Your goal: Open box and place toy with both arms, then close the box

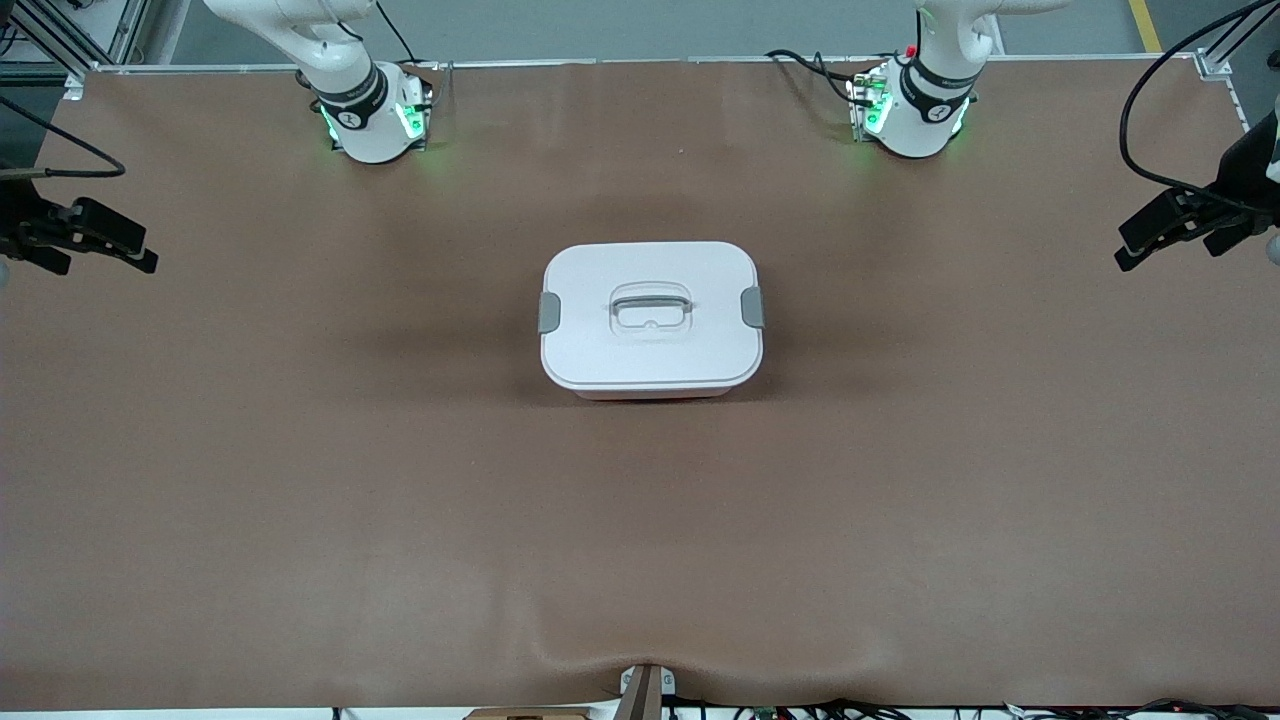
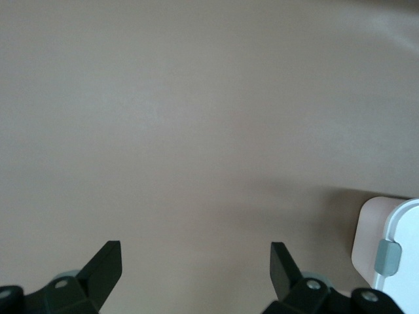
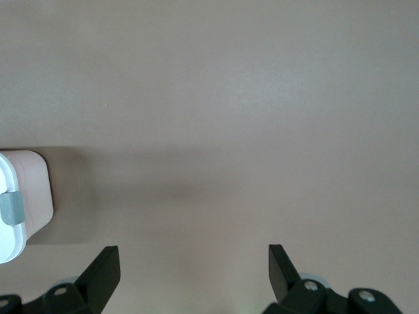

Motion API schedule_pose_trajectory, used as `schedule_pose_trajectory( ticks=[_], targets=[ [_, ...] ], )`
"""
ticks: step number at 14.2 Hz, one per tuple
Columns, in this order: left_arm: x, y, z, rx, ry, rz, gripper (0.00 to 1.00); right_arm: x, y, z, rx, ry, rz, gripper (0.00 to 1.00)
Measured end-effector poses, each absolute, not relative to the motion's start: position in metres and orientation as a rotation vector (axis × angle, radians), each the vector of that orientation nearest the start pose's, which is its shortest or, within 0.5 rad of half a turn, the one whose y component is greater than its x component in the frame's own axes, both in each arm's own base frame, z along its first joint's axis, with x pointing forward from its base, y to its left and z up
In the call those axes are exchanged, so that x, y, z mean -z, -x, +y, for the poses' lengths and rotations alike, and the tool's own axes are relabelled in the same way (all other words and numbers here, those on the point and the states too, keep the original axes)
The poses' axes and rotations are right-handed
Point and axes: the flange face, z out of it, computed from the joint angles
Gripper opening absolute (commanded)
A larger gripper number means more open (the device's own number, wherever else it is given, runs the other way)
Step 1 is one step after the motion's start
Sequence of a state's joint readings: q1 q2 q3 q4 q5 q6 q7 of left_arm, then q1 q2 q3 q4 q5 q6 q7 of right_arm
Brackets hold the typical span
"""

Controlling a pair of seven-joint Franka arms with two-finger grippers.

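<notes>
The box [image 1: 651, 318] sits mid-desk [image 1: 300, 450], lid on, long axis running arm to arm. Left gripper [image 1: 1150, 240] and right gripper [image 1: 125, 250], both spread, hang at either end, seemingly equally distant. No toy visible.

A wide table [image 1: 300, 480] is covered by a brown mat, slightly rippled at the edge nearest the front camera. Grey floor [image 1: 650, 25] is seen past the table's top edge, crossed by a yellow line [image 1: 1145, 25]. Even, soft light is cast throughout.
</notes>
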State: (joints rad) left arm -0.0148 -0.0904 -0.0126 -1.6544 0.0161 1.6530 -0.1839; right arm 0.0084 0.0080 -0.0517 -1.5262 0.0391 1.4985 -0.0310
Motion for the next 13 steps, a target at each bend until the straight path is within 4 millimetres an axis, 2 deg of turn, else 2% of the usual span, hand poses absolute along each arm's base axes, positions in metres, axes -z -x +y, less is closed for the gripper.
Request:
schedule_pose_trajectory(
  ticks=[3, 7, 10, 13],
  targets=[
    [-0.644, -0.534, -0.016, 0.142, 3.141, -0.249, 1.00, -0.635, -0.550, -0.019, -0.053, 3.101, 0.015, 1.00],
    [-0.640, -0.525, -0.020, 0.018, 3.170, -0.250, 1.00, -0.635, -0.550, -0.019, -0.053, 3.101, 0.015, 1.00],
    [-0.640, -0.522, -0.021, -0.011, 3.169, -0.243, 1.00, -0.635, -0.550, -0.019, -0.053, 3.101, 0.014, 1.00],
    [-0.639, -0.521, -0.020, -0.029, 3.174, -0.154, 1.00, -0.635, -0.550, -0.019, -0.053, 3.101, 0.014, 1.00]
  ],
)
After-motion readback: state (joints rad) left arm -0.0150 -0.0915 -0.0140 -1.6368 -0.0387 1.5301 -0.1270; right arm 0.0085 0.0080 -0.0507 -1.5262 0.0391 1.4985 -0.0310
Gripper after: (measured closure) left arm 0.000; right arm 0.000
